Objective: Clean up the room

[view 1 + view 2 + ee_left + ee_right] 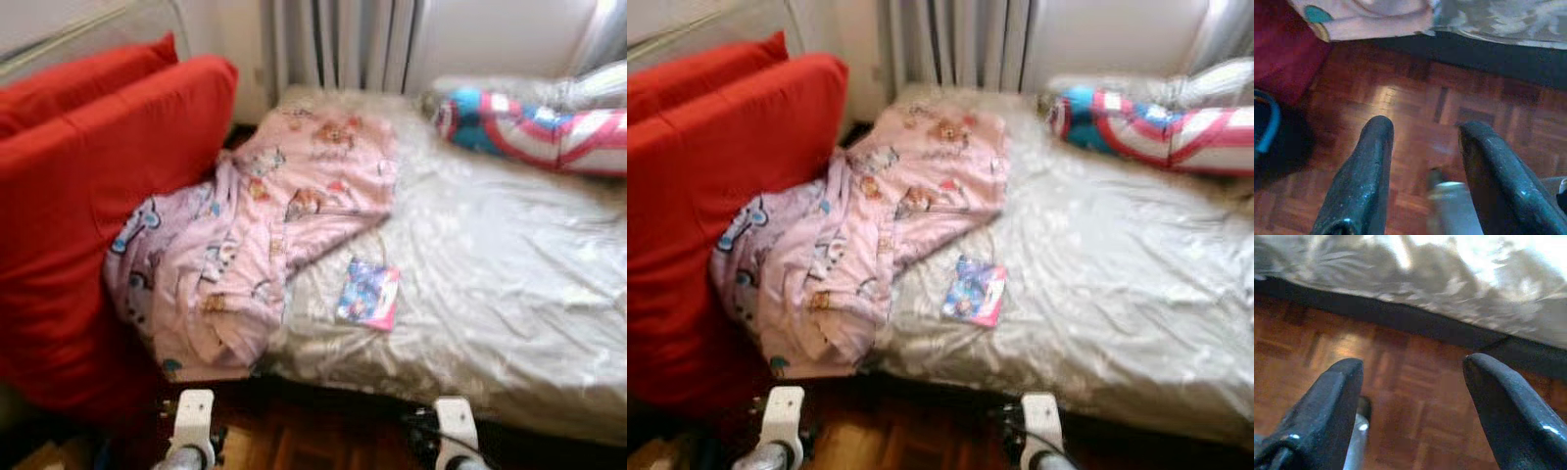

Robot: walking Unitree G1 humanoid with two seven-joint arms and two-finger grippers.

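Robot stands at the near edge of the bed. Both arms low, over the parquet floor. Left gripper: fingers spread, nothing between them. Right gripper: same, parted and empty.

Items to tidy, as judged from the task: pink patterned blanket, crumpled on the left of the mattress, its near-left corner spilling over the edge against the red cushions. A small colourful booklet (possibly a packet; head views are soft) lies flat on the silvery sheet just right of the blanket's edge. A red, white and blue striped pillow lies at the far right.

Risks:
- Booklet is flat and thin; a pinch from above could gather the sheet along with it, or push it away.
- Pulling the blanket first could drag the booklet off the near edge.
- Blur makes reach judgement poor.

View differences: head views give the full bed layout. Left wrist view adds the blanket hem hanging above the floor and a dark object with a blue rim beside the cushions. Right wrist view adds the dark gap under the bed.
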